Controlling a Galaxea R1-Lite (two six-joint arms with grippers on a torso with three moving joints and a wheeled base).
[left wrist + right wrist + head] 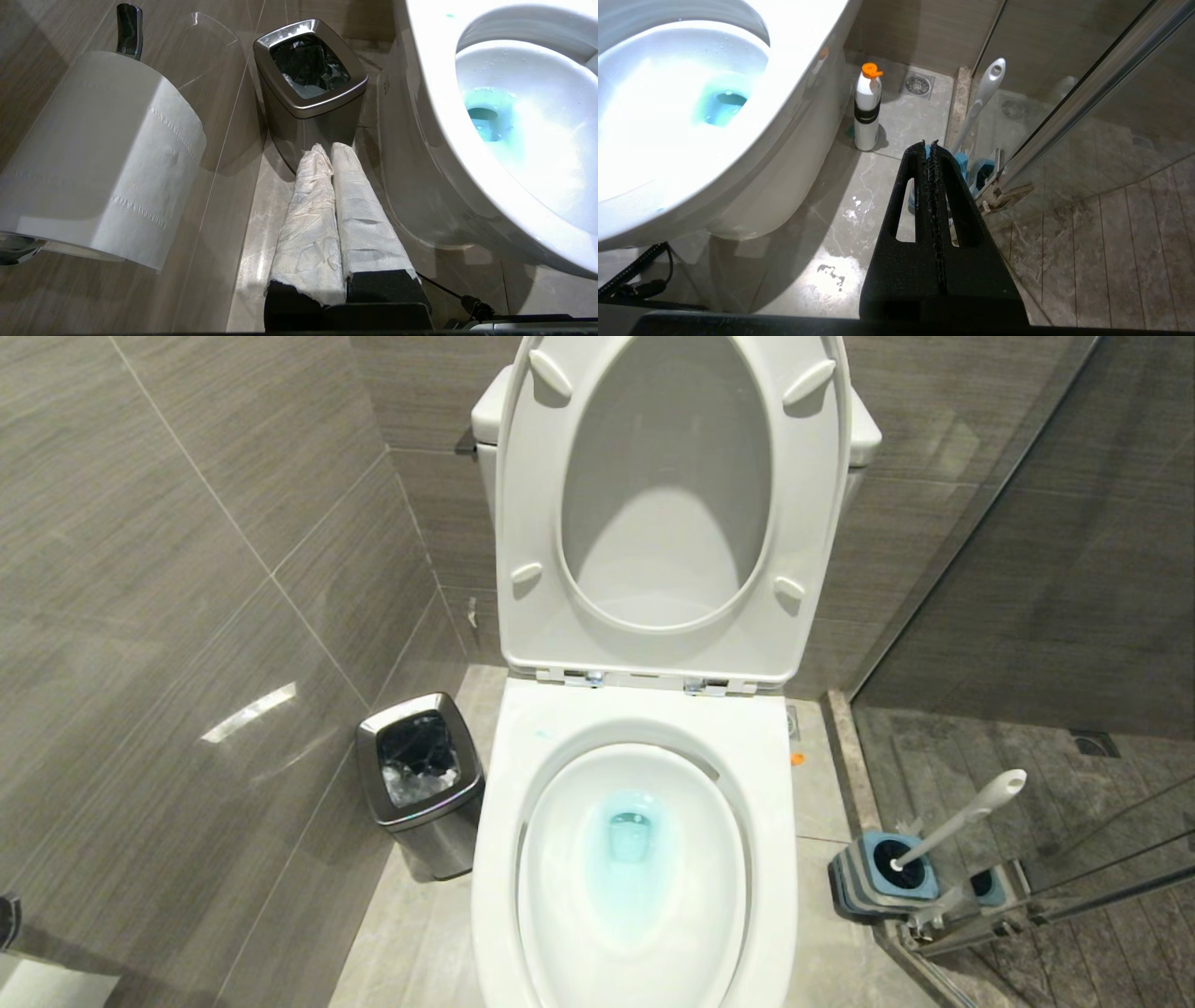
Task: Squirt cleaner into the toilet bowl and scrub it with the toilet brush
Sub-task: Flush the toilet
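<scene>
Right of the toilet bowl (pixel 635 887), already tinted with cleaner (pixel 627 859), the right gripper (pixel 930 144), fingers pressed together, must spread them to grasp the toilet brush (pixel 985 93) handle, while the left gripper (pixel 327 151) sits pressed together too.

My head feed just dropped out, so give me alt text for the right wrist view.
The right gripper, shut and empty, hangs low over the floor beside the toilet bowl, where turquoise cleaner pools at the drain. Beyond its tips the toilet brush stands in its blue holder by the glass door, and a white bottle with an orange cap stands against the toilet.
</scene>
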